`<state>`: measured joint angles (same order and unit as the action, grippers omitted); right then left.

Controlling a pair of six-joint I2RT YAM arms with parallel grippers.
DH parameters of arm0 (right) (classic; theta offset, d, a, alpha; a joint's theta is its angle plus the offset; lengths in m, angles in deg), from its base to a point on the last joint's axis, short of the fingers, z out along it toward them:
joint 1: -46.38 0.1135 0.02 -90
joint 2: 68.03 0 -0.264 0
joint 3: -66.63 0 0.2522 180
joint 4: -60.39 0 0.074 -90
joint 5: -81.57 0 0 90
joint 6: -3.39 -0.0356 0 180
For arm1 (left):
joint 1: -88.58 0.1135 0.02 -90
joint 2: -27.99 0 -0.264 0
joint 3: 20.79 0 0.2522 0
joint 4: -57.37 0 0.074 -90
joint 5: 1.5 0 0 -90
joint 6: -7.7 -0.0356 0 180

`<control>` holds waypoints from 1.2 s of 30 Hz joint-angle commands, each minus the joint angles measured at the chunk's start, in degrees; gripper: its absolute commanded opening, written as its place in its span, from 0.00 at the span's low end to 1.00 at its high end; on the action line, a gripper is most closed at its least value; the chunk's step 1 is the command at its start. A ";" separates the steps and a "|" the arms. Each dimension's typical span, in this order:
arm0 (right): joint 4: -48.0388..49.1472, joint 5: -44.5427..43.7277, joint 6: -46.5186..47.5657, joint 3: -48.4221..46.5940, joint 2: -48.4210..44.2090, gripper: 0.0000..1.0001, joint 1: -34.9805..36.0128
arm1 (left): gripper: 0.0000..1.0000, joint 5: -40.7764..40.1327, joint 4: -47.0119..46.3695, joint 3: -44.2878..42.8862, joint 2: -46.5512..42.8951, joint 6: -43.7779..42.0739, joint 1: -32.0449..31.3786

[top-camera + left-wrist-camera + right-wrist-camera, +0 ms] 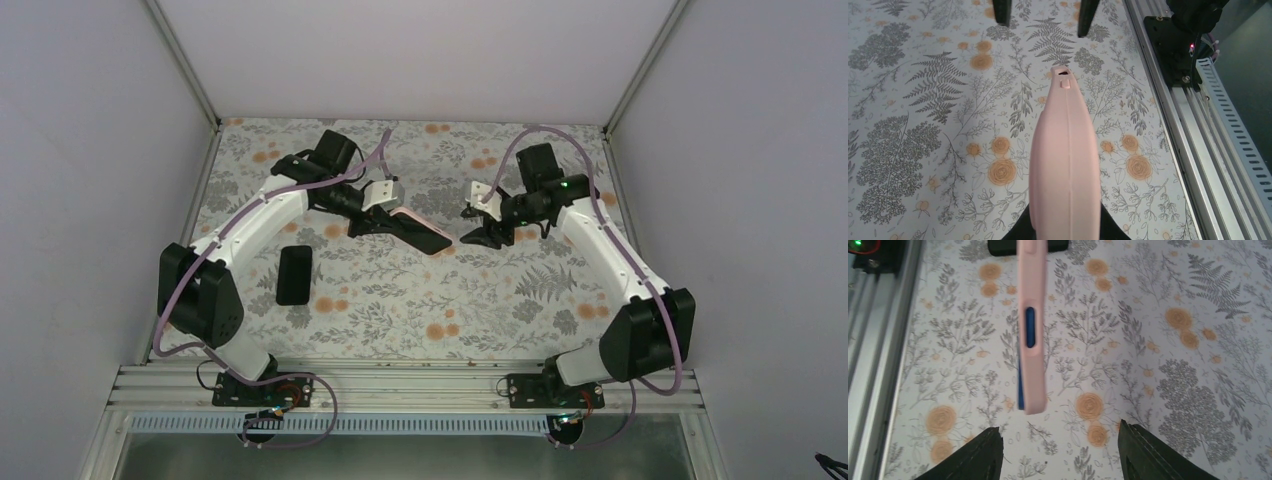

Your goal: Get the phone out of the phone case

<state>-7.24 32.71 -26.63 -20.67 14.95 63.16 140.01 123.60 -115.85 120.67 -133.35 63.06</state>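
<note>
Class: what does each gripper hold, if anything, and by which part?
Left gripper holds the pink phone case by one end; right gripper is open, holding nothing.

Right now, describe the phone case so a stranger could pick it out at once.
Look above the middle of the floral table. The left gripper holds the phone case in the air there. It is pale pink, unlike the black slab lying flat on the table nearby.
</note>
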 commanded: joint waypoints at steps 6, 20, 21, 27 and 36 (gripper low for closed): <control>-0.23 6.07 -1.25 2.08 0.16 0.58 1.97 | 0.02 4.29 -0.88 -2.96 0.08 -0.99 -0.12; 5.57 3.94 -4.18 1.42 2.25 0.56 2.52 | 0.02 4.28 -0.70 -2.15 -1.28 -0.91 -0.68; 5.51 4.09 -4.10 1.20 2.53 0.56 2.48 | 0.02 4.32 -0.63 -2.18 -1.35 -0.94 -0.79; 7.38 2.97 -4.93 1.04 3.50 0.53 2.47 | 0.02 4.37 -0.06 -2.75 -1.53 -0.72 -1.60; 11.77 0.55 -7.19 0.08 3.87 0.50 2.40 | 0.02 5.53 3.87 -4.69 -0.69 -2.57 -2.74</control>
<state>-1.38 35.42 -32.07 -18.48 17.92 65.47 137.84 124.50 -117.45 120.67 -133.37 62.23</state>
